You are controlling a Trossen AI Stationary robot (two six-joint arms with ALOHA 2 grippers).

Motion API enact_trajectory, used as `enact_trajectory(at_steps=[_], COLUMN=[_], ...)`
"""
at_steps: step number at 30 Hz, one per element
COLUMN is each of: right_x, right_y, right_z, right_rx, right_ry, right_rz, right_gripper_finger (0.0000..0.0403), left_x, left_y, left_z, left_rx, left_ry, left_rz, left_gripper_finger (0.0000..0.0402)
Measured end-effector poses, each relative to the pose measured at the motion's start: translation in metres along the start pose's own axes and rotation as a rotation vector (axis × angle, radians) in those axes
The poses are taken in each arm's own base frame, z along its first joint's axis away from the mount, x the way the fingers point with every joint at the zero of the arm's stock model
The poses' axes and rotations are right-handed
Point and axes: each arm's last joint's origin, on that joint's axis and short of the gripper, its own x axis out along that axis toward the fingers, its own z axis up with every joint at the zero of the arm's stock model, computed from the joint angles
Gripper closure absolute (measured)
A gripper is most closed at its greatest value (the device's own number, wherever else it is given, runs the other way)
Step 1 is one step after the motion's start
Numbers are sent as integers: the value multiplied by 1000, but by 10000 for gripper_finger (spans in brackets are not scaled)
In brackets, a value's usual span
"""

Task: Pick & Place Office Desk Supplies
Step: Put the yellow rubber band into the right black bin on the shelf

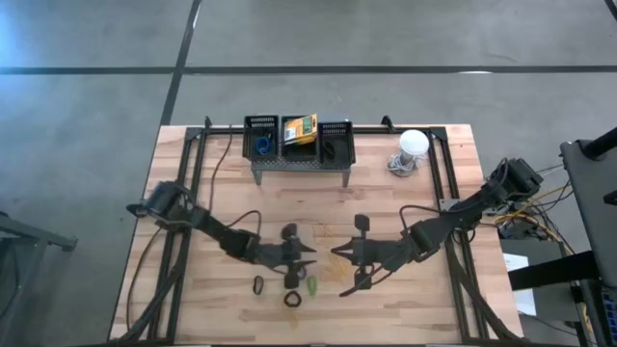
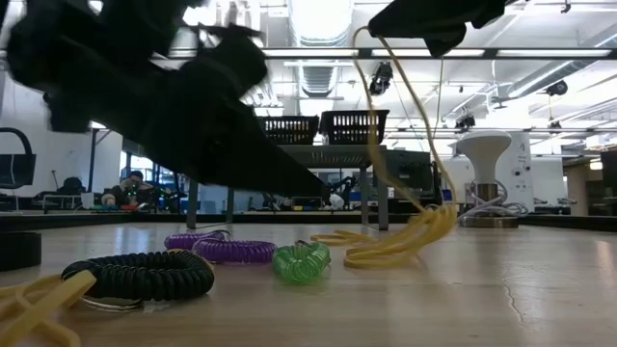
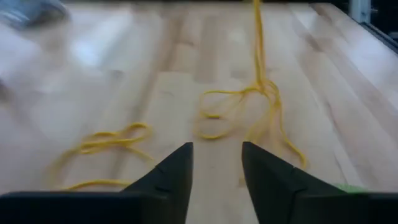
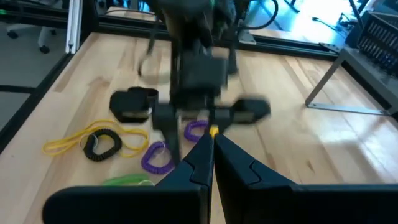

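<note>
Right claw (image 4: pixel 212 144) clenched on thin yellow bands (image 2: pixel 410 241), pinched at their top; bands hang taut and near-vertical from it, lower loops pooled on the desk (image 1: pixel 405 308). Left claw (image 3: pixel 216 163) released, nothing between its jaws, facing that strand, which lies straight ahead and just beyond; likely the nearer arm for the loose loops. Bands: thin, limp, rubbery, tangled. Coiled loops, black (image 2: pixel 145 275), purple (image 2: pixel 236 251), green (image 2: pixel 301 261), springy plastic, lying near the left claw. Mesh baskets (image 1: pixel 299 137) well apart, on a stand at the desk's far edge.

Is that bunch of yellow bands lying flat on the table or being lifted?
Partly lifted. The right gripper, shut, pinches the yellow bands; strands rise from the pile, whose lower end rests on the table.
</note>
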Motion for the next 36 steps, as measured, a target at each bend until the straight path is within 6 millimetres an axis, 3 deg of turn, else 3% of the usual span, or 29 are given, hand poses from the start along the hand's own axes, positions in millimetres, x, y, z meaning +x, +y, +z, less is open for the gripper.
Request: enact_trajectory(at_steps=[5, 10, 14, 18, 26, 36], right_x=[-1, -1, -1, -2, -6, -17], right_y=[0, 0, 1, 2, 7, -11], right_z=[2, 1, 1, 0, -4, -35], right_rx=[-10, -12, -12, -10, -15, 49], right_ry=[-7, -2, -2, 0, 26, 250], right_rz=[1, 1, 3, 5, -12, -305], right_gripper_finger=[394, 394, 394, 394, 394, 394], left_x=[32, 57, 75, 82, 61, 6], left_y=[-11, -21, -25, -28, -33, -51], left_z=[10, 9, 8, 10, 20, 40], left_rx=[-26, 5, -3, 9, 57, 178], left_ry=[11, 128, 213, 250, 302, 380], left_rz=[-179, -150, -56, -33, 51, 268], left_gripper_finger=[194, 150, 152, 193, 385, 398])
